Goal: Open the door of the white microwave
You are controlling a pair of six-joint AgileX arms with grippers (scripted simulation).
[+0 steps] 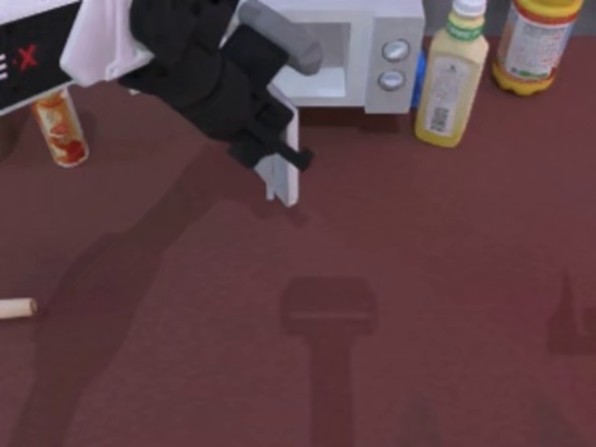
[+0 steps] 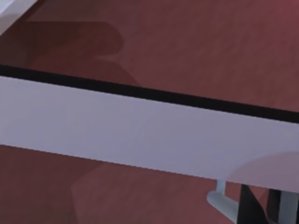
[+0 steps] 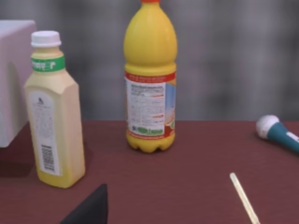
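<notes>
Left gripper [image 1: 279, 149] sits at the free edge of the door [image 1: 287, 168], in front of the white microwave [image 1: 372, 56] at the far side of the table [image 1: 419, 307]; its black fingers close around the door's edge, so the jaws are nearly together with the panel pinched between them; the door stands swung out from the oven front, edge-on to the top view, reaching forward past the jaws toward the table's near side; the oven cavity [image 1: 321, 65] shows open behind the jaws; 2 round silver knobs [image 1: 395, 63] sit on the side panel, to the right of the jaws.

Left wrist view: the door's white edge [image 2: 140, 133] with a black strip along it fills the frame from side to side, directly before the jaws; red-brown table surface above and below it.

Right arm not seen in the top view; a dark tip of its gripper [image 3: 91, 210] shows in the right wrist view; jaw opening cannot be told.

Other items: cream bottle with green band [image 1: 452, 79] just right of the microwave, well right of the left jaws; yellow bottle with red-edged label [image 1: 533, 42] farther right; red patterned can [image 1: 60, 126] well left of the jaws; wooden stick end [image 1: 17, 307] at the table's left edge; in the right wrist view, a teal-handled microphone [image 3: 275, 130] and a thin pale stick [image 3: 244, 198] on the table.
</notes>
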